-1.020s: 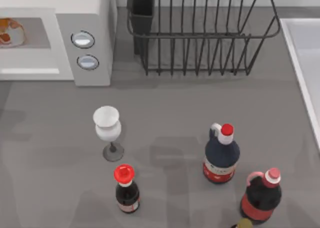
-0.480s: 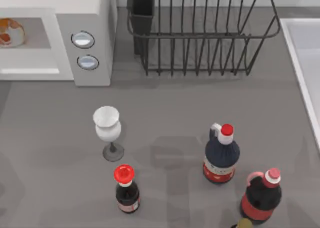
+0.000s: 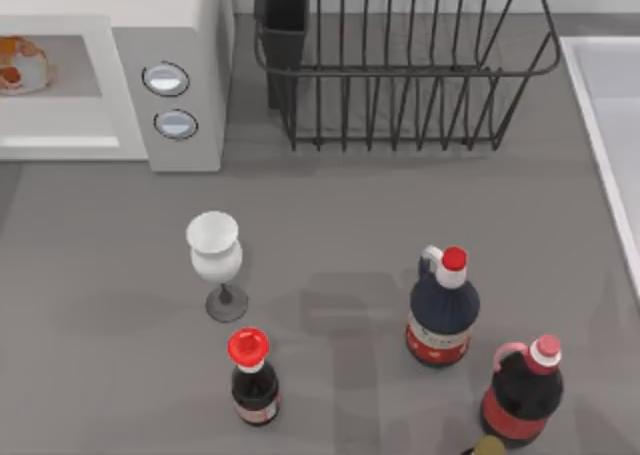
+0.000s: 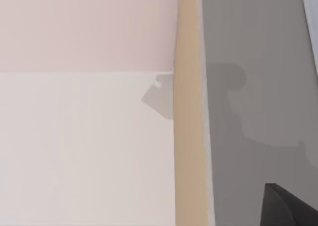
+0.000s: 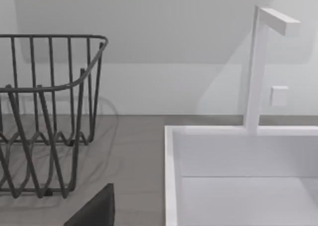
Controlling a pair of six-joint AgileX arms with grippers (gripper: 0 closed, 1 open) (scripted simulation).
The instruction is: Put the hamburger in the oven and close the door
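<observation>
The hamburger (image 3: pixel 20 63) sits inside the oven (image 3: pixel 170 35) at the bench's (image 3: pixel 350 225) far left, its cavity exposed; whether either end effector is open or closed cannot be told

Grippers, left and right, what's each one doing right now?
Left gripper: cannot be told.
Right gripper: cannot be told.

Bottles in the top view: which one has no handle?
The small dark bottle nearest the wine glass; its wide red cap differs, and both larger bottles have looped handles.
</observation>
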